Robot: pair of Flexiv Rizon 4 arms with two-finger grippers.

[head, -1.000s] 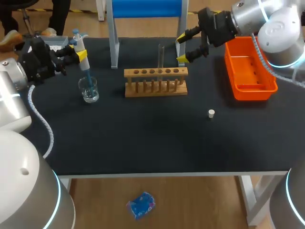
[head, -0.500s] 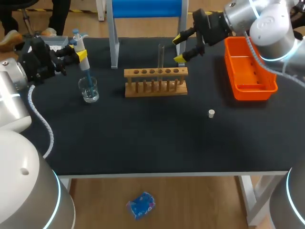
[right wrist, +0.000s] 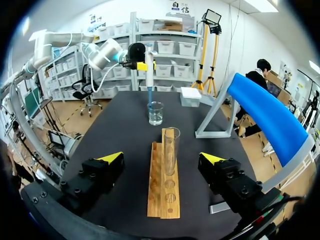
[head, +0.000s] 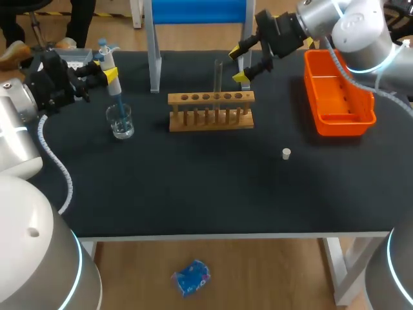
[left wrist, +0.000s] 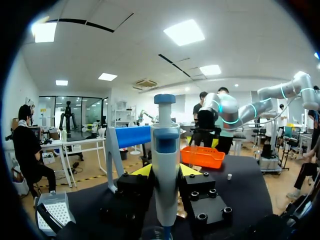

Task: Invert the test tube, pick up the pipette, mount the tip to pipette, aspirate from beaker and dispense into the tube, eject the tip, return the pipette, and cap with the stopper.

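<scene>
Pipette tip (head: 119,104) indistinct within beaker (head: 127,126).

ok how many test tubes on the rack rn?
1. The test tube stands upright in the wooden rack, just ahead of the open right claw. None visible elsewhere.

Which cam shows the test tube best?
Right wrist view: the test tube stands large and upright in the rack, ahead of the open right gripper. Head view shows it thin and faint; left wrist view doesn't show it.
</scene>
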